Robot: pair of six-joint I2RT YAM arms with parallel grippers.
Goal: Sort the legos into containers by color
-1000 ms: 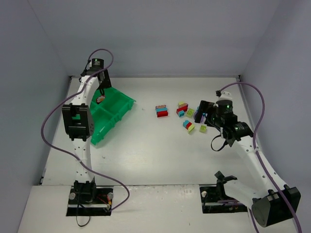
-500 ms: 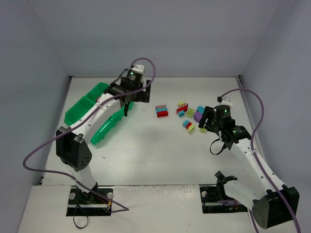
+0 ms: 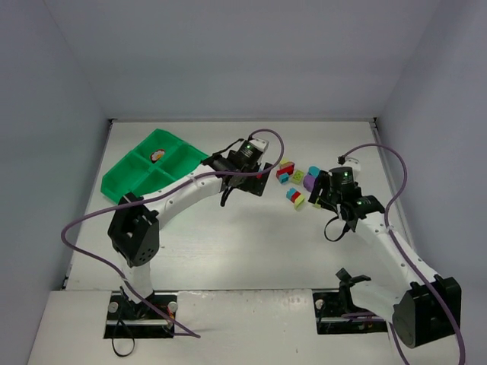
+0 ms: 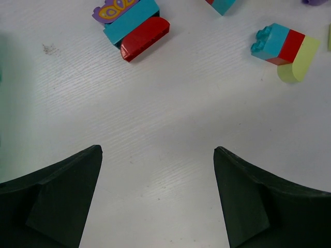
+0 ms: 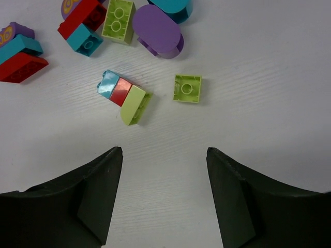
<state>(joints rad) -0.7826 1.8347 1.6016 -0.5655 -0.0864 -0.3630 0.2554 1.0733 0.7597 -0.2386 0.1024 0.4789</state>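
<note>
From above, the green tray sat at the far left of the table, with one small brick in a far compartment. The loose bricks lay right of centre, well apart from the tray. The left arm stretched across to them, and the right arm came in from the other side.

In the left wrist view, the left gripper hung spread wide and empty over bare table. A purple, blue and red stack lay ahead of it. The step was probably a pick from that stack. The fingers would need to move forward and straddle its short sides, since the joined colours could lift together.

In the right wrist view, the right gripper was also wide and empty. A blue, red and yellow-green row and a lone green square lay just ahead. The square looked the cleaner grab.
</note>
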